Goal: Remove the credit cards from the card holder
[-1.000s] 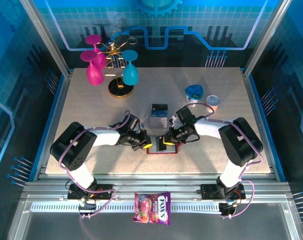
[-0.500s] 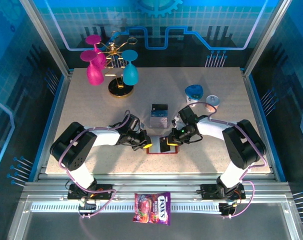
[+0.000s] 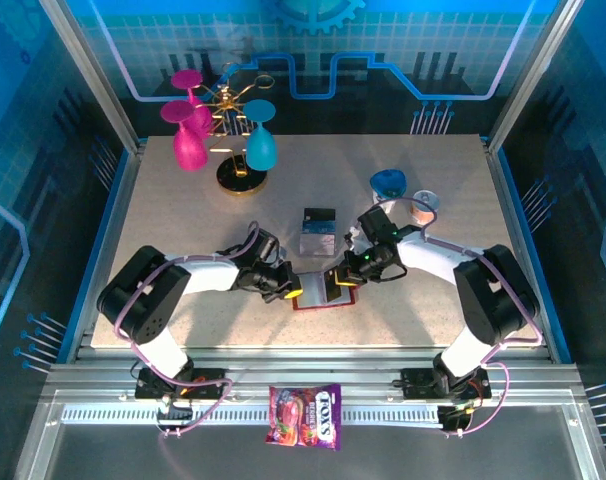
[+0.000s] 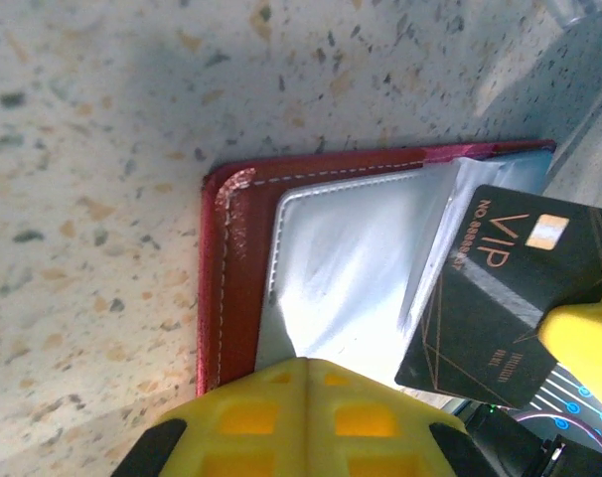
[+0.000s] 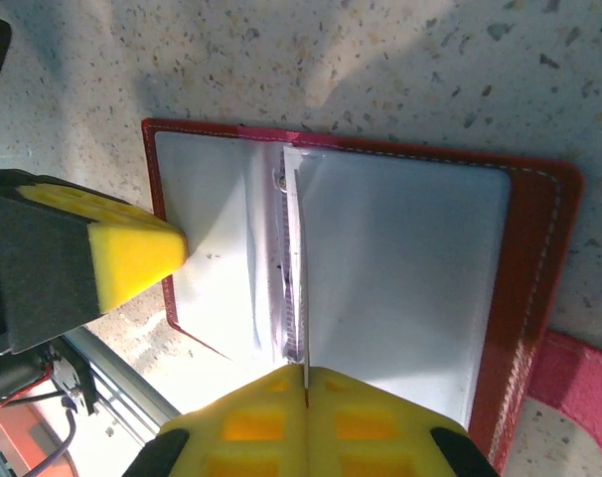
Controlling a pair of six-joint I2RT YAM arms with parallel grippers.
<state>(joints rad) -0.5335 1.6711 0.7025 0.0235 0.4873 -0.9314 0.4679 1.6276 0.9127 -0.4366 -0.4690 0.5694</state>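
Desk (image 3: 196,312): card holder (image 5: 525,258) lies open and flat between both jaws.
Left gripper (image 4: 306,373): jaws together, tips pressing on grey pocket (image 4: 351,258).
Right gripper (image 5: 306,383): jaws clamped on black card (image 4: 510,288), nearly free of the pocket.
Loose cards (image 3: 318,238) lie just beyond jaws.
Judgement: late stage, other pockets look empty.
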